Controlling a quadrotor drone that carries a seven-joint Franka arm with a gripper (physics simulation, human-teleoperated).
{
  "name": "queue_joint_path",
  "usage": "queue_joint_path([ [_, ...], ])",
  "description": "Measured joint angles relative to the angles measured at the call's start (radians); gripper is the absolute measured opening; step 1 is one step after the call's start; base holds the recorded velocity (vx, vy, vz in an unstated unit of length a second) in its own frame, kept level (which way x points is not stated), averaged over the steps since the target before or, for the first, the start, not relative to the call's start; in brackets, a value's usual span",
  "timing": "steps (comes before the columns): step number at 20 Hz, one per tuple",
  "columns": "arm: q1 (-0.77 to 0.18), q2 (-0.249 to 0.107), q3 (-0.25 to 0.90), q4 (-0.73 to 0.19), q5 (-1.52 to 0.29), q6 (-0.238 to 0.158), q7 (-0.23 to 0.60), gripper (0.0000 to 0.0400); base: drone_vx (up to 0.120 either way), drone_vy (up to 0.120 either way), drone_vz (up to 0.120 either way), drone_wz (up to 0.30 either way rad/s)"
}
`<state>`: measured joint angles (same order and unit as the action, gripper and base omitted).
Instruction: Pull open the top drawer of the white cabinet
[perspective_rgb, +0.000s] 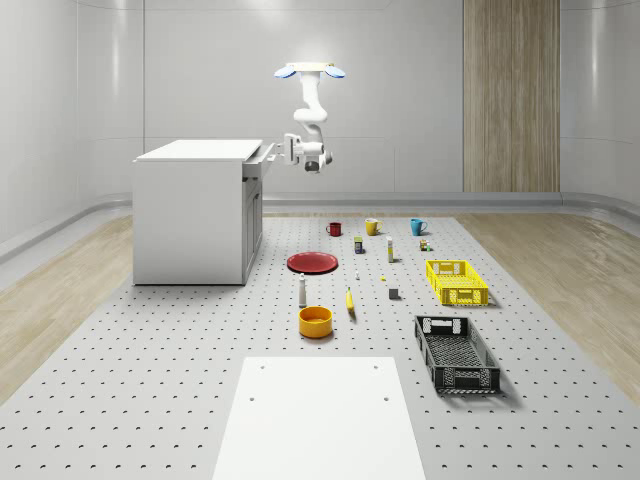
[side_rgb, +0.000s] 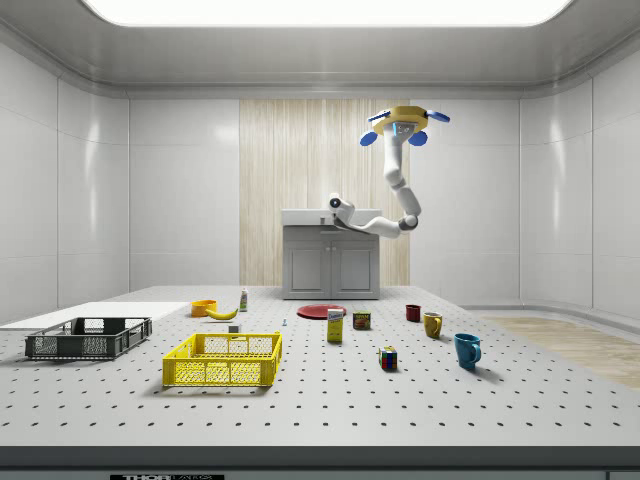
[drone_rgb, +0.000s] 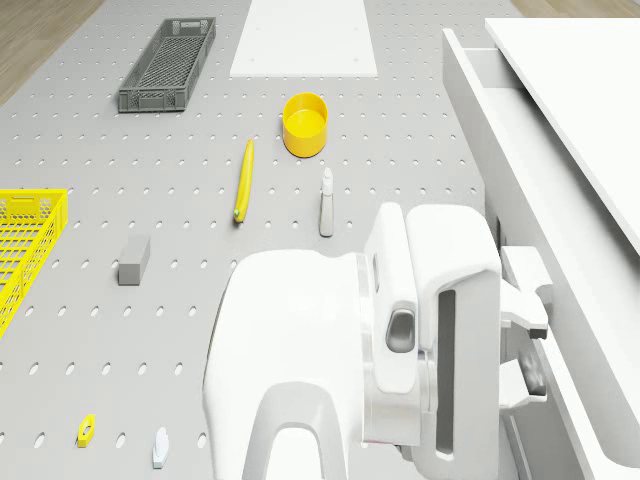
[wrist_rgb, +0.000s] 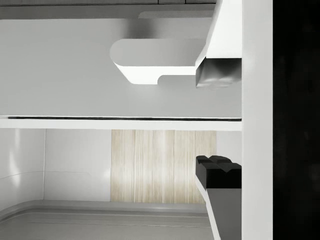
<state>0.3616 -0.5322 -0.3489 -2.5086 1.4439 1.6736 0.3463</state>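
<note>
My drone (perspective_rgb: 311, 70): hovers high beside the white cabinet (perspective_rgb: 195, 215), off its front face, above the pegboard table (perspective_rgb: 150, 380); in the side view it hangs above and to the right of the cabinet top. My arm (side_rgb: 398, 195): bends down and back twd the cabinet front. My gripper (drone_rgb: 535, 345): at top-drawer height, right at the drawer front; fingers (wrist_rgb: 217, 172) apart, the upper one beside the drawer handle (wrist_rgb: 150, 67) as the wrist view has it, not pressed tight on it; contact w/ handle: can't tell. Top drawer (perspective_rgb: 258, 165): sticks out partway from the cabinet front, just under the top slab; in the drone view its open edge runs alongside the gripper. Table items, all well apart from the cabinet drawer: red plate (perspective_rgb: 312, 262) nr the cabinet base; orange bowl (perspective_rgb: 315, 321); banana (perspective_rgb: 350, 300); small white bottle (perspective_rgb: 303, 291); red mug (perspective_rgb: 334, 229), yellow mug (perspective_rgb: 371, 226), blue mug (perspective_rgb: 417, 226) in a row; yellow crate (perspective_rgb: 457, 282); black crate (perspective_rgb: 456, 354); white board (perspective_rgb: 318, 418) at the near edge in the whole-scene view.
</note>
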Motion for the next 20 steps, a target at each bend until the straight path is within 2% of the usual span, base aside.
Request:
queue_joint_path([
  [4,-0.017,-0.046,-0.012,0.018,-0.036,-0.008,0.065,0.0129,0.000,0.000,0.000,0.000],
  [5,-0.019,-0.053,-0.015,0.022,-0.043,-0.010,0.077,0.0139,0.000,0.000,0.000,0.000],
  [8,-0.020,-0.070,-0.025,0.033,-0.059,-0.014,0.104,0.0227,0.000,0.000,0.000,0.000],
  [10,-0.019,-0.077,-0.031,0.038,-0.067,-0.015,0.116,0.0258,0.000,0.000,0.000,0.000],
  [14,-0.008,-0.086,-0.030,0.042,-0.067,-0.001,0.129,0.0288,0.000,0.000,0.000,0.000],
  [20,0.022,-0.090,-0.002,0.039,-0.038,0.045,0.133,0.0301,0.000,0.000,0.000,0.000],
])
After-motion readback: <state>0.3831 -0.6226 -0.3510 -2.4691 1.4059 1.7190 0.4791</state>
